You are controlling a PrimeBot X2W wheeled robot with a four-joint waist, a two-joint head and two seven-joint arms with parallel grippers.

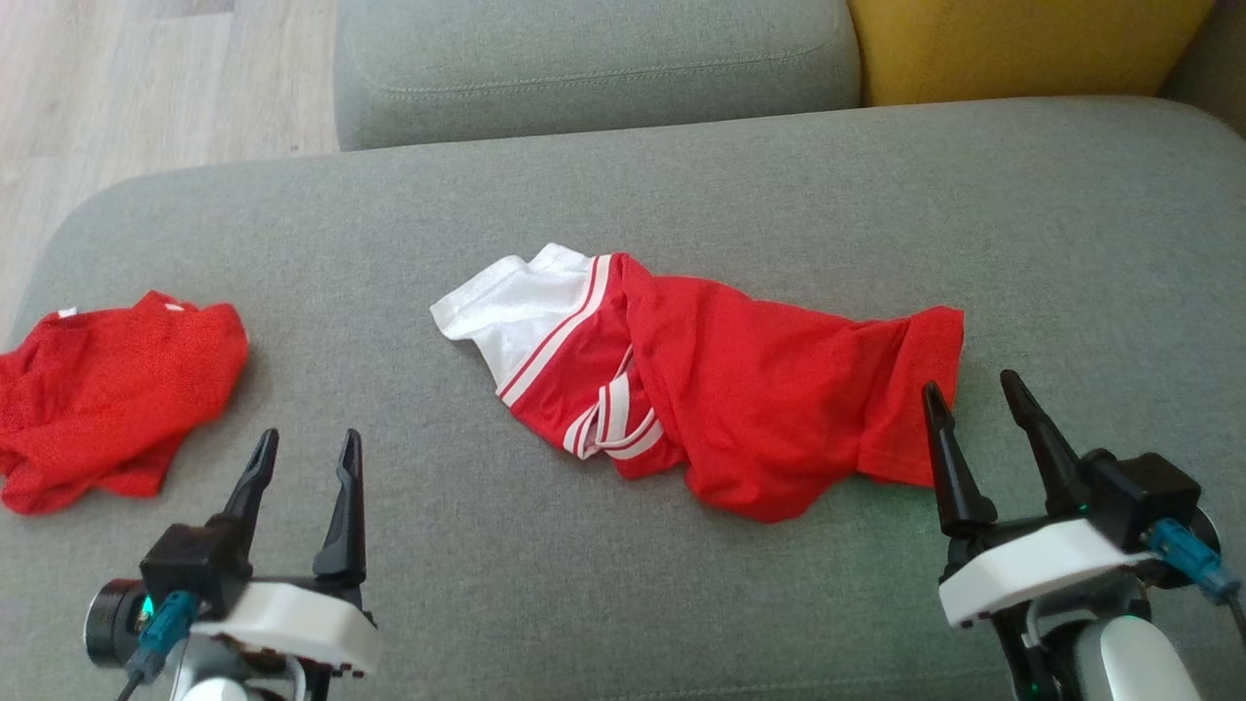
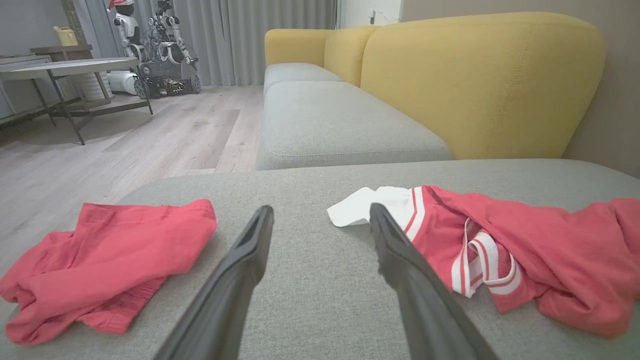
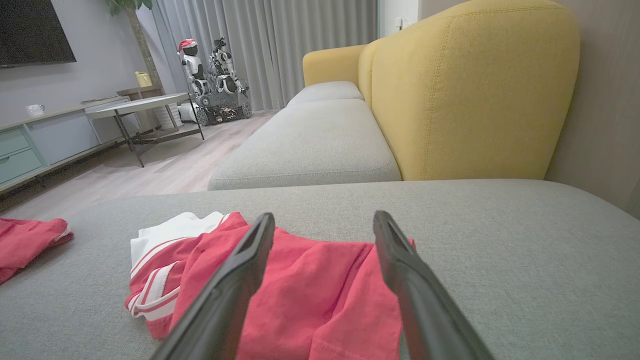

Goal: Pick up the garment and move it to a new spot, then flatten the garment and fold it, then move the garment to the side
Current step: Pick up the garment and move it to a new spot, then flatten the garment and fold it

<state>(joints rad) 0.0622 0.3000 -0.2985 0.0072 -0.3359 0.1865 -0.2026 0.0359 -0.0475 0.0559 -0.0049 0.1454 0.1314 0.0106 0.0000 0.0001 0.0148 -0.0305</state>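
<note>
1. A home living room: a long sofa [image 2: 320,130] with grey seats and a yellow back [image 2: 480,85].
2. Pale wood floor [image 2: 165,135] and grey floor-length curtains [image 3: 280,45].
3. A dark TV [image 3: 30,30] on the wall, with a low sideboard [image 3: 65,137] below it and a table [image 3: 130,105] nearby.
4. Small robots [image 3: 192,65] parked by the curtains.

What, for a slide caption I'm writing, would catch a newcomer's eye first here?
The red jersey with white trim, lying crumpled in the middle of the grey cushion, draws the eye first. A second red garment sits bunched at the cushion's left edge. The left gripper and right gripper hover open at the near edge, the right one close to the jersey's right end.
</note>
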